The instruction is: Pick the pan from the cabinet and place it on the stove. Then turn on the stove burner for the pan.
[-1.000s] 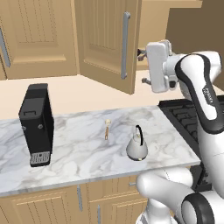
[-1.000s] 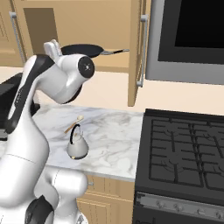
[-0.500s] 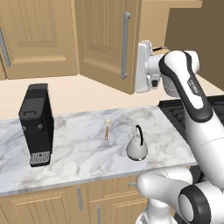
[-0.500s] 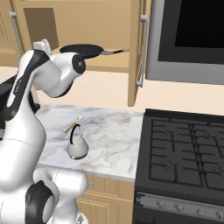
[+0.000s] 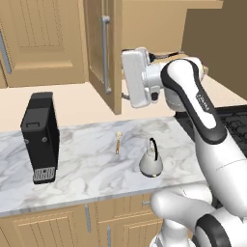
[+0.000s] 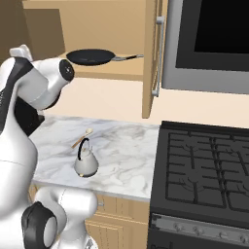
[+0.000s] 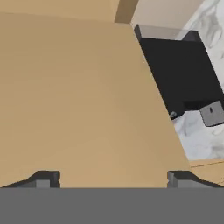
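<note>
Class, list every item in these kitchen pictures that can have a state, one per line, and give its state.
cabinet: door open.
pan: resting flat on the cabinet shelf, handle pointing toward the open door, not held.
claw: open, empty, facing a tan wooden panel.
stove: grates bare, no flame.
kettle: upright on the counter.
coffee machine: upright on the counter.

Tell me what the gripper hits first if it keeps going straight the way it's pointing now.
Most likely the cabinet: a tan wooden panel faces the open gripper in the hand view. It looks like the open door, but depth is unclear. The coffee machine sits off to one side.
</note>
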Available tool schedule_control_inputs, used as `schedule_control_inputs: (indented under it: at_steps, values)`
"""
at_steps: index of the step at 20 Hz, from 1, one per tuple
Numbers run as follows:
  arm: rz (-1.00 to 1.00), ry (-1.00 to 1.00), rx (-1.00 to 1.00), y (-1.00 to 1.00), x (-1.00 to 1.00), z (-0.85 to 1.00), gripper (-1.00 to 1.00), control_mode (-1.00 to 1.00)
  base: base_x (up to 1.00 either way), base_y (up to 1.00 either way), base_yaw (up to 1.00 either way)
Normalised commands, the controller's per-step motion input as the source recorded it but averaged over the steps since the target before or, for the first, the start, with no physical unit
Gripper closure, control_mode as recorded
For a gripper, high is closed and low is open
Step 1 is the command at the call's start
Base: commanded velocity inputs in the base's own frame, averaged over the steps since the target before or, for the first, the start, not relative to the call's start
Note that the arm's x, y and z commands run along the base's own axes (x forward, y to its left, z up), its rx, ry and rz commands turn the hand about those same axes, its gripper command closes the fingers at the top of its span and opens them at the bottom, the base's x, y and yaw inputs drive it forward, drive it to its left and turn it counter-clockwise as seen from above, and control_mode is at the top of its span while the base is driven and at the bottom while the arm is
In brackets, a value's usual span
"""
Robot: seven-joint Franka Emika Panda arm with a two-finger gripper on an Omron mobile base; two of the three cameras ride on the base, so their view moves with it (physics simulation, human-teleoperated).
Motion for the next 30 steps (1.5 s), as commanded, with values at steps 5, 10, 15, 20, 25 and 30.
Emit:
schedule_control_inputs:
  at_steps: [5,10,15,20,25,30]
  values:
    - [0.06,0.04,-0.01,0.84,-0.06,-0.06,-1.0,-1.0,0.0,0.0,0.0]
    - [0.0,0.04,-0.05,0.71,0.0,-0.11,-1.0,-1.0,0.0,0.0,0.0]
    - [0.0,0.0,-0.05,0.06,0.0,-0.03,-1.0,-1.0,0.0,0.0,0.0]
    - [-0.11,-0.15,-0.04,-0.34,-0.07,0.02,-1.0,-1.0,0.0,0.0,0.0]
    - [-0.24,-0.08,-0.03,-0.44,-0.01,0.0,-1.0,-1.0,0.0,0.0,0.0]
    - [-0.24,-0.01,-0.06,-0.48,0.03,0.02,-1.0,-1.0,0.0,0.0,0.0]
